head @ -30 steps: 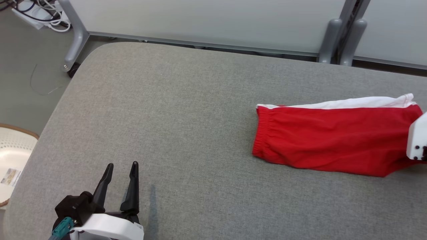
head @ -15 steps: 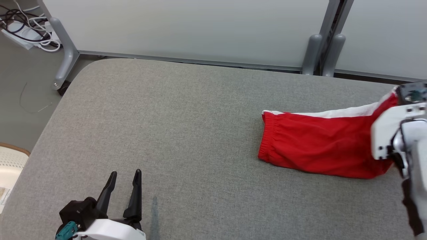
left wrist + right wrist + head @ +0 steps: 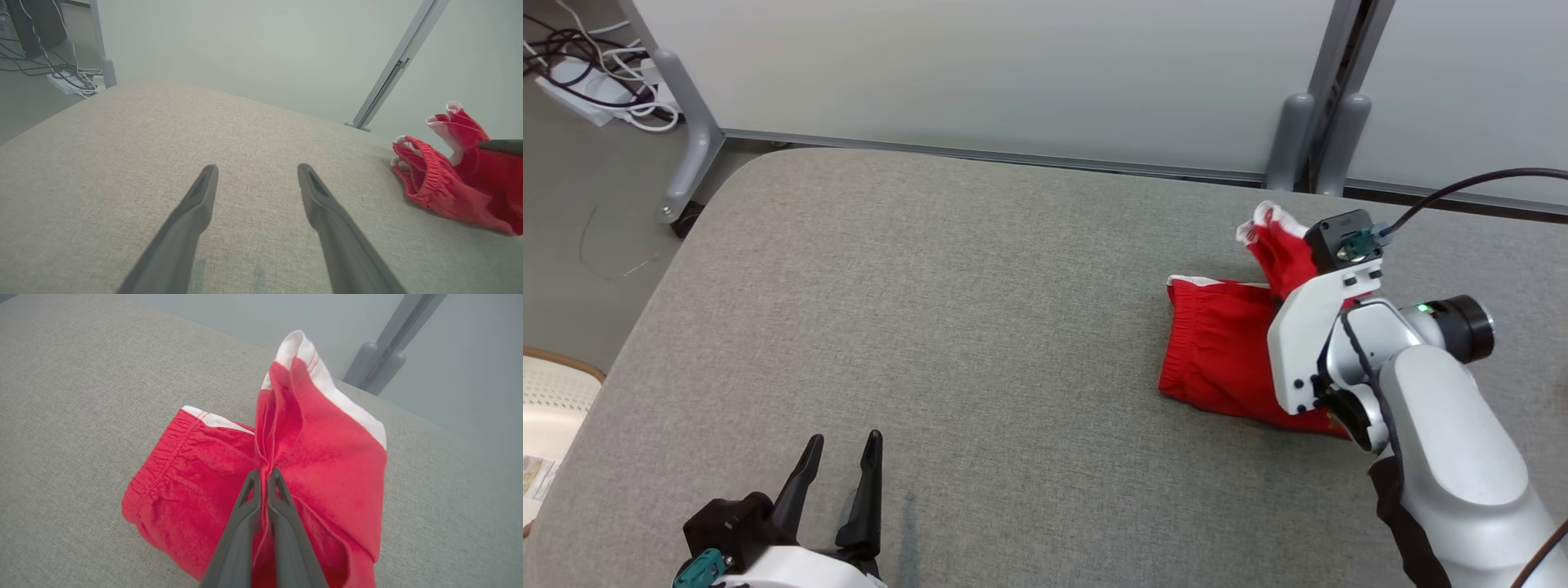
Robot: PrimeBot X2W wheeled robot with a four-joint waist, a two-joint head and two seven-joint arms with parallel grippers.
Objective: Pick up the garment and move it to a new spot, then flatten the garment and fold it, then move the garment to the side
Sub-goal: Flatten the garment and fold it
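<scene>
Over the grey table (image 3: 81, 375), right gripper (image 3: 264, 474) clamps the red garment (image 3: 196, 465).

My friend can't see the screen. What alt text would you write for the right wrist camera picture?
The right gripper has its two dark fingers pinched shut on a fold of the red shorts with white trim, one end raised while the elastic waistband end lies on the gray fabric surface. A pale partition stands behind.

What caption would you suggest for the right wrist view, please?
Right gripper shut on red shorts with white trim, one end raised above the grey upholstered surface.
</scene>
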